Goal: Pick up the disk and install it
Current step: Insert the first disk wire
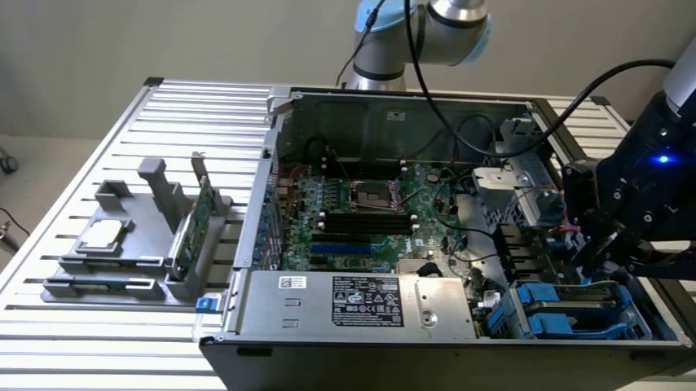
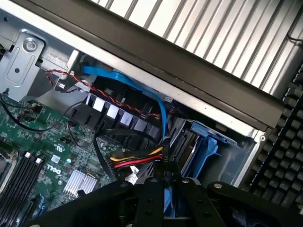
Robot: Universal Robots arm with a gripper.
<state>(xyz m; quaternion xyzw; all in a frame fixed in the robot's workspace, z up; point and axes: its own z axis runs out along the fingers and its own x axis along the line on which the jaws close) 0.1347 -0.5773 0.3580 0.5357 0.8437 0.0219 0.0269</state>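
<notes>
Two blue plastic carriers (image 1: 547, 316) are sitting side by side at about four o'clock of the open computer case (image 1: 435, 362). The disk (image 1: 601, 305), a flat grey metal slab framed in blue, is lying in the spot directly under the gripper (image 1: 618, 244). Whether the gripper is clamping it or merely hanging over it, I cannot tell. A jam is looking like the main risk: a hard rectangular carrier is liable to bind in stamped sheet metal if it is tilting even slightly. At nine o'clock of the case, a grey fixture (image 1: 114, 199) is holding a square silver chip (image 1: 100, 236) lying flat and a thin green card (image 1: 187, 236) on edge.

In the wrist view, the disk's carrier is standing inside the grey drive bay (image 2: 239, 151), close under the case's black rim. A flat blue data cable (image 2: 118, 80), a twisted red-and-black wire pair (image 2: 94, 90) and a yellow, red and black power bundle (image 2: 135, 161) are crossing just beside it. Being soft and loose, they are the likeliest things to get pinched or dragged. The green motherboard (image 2: 42, 142), with its finned silver heatsink (image 2: 80, 182), is lying near.
</notes>
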